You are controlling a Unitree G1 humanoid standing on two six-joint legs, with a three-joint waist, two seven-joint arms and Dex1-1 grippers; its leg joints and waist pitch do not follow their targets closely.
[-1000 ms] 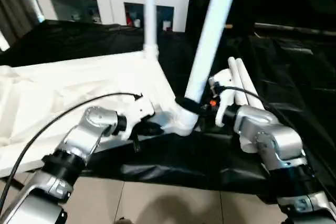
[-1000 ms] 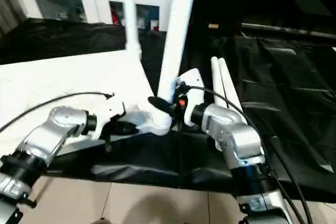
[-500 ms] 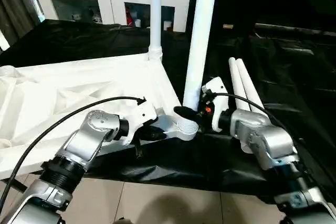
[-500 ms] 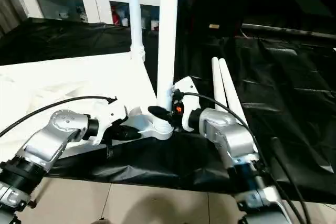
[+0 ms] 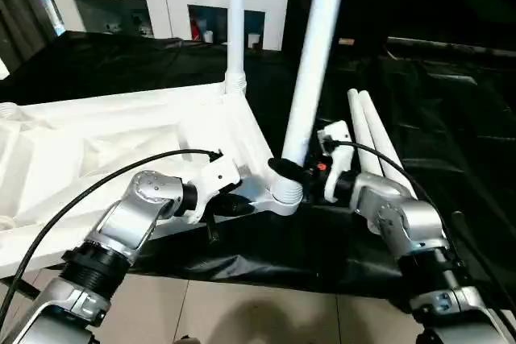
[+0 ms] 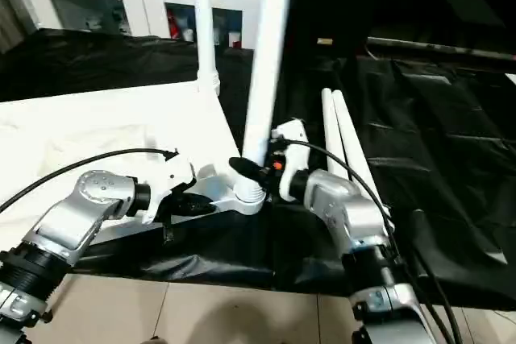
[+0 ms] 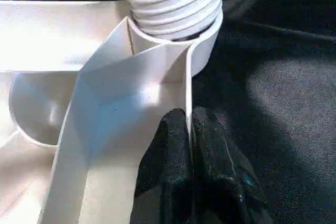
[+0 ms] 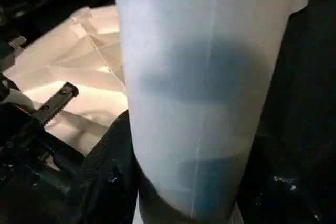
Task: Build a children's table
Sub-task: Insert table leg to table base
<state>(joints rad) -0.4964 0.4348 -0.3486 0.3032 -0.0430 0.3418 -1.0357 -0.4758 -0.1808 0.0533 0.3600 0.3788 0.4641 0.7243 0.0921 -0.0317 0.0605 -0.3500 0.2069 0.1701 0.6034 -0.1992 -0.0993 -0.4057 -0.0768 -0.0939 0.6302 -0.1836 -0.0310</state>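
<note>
Two grips share the work: our left gripper pinches the tabletop's rim steady on the black-draped table, while our right gripper clasps the leg at its corner socket to seat it.

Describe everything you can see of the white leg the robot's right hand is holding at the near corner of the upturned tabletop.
The leg is a long, smooth white plastic tube with a ribbed, threaded foot. It leans slightly, its foot in the near corner socket of the upturned tabletop. The right hand grips it just above the socket. The left hand pinches the tabletop's rim beside it.
</note>
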